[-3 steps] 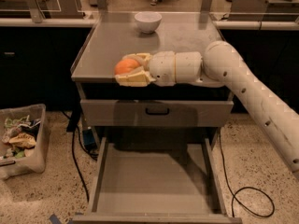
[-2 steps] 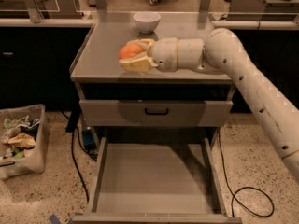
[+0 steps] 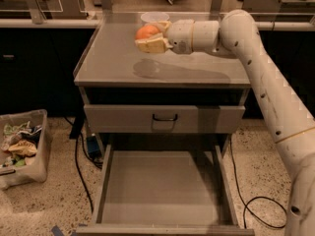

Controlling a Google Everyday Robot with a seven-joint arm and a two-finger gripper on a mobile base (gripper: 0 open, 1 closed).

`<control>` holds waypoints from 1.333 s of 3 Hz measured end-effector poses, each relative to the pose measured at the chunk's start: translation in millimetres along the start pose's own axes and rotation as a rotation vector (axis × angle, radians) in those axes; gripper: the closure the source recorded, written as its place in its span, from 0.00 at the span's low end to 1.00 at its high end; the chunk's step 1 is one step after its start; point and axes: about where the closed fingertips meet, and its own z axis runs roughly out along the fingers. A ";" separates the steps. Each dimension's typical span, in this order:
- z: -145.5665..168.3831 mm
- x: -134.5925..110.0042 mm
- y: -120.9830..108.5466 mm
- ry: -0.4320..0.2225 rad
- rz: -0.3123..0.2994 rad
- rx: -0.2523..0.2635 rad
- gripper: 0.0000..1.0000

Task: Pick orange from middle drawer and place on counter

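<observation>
In your one camera view, the gripper (image 3: 151,37) hangs above the counter (image 3: 110,58), over its back half, reaching in from the right on the pale arm (image 3: 266,82). Its fingers are clamped on the orange (image 3: 145,32), which is held clear of the surface; you can see a shadow (image 3: 147,68) on the metal beneath it. A white bowl (image 3: 153,17) sits just behind the fruit, near the counter's rear edge. Below, the top drawer front (image 3: 165,118) is closed. The middle drawer (image 3: 162,186) stands pulled out, its grey floor showing. A bin (image 3: 24,146) of clutter sits on the floor at the left.
</observation>
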 end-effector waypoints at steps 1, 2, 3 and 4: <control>4.0 14.3 -36.6 0.002 0.052 0.040 1.00; 8.6 32.9 -60.1 0.004 0.106 0.072 1.00; 9.7 49.4 -72.8 0.034 0.138 0.091 1.00; 11.8 64.4 -73.9 0.077 0.159 0.088 1.00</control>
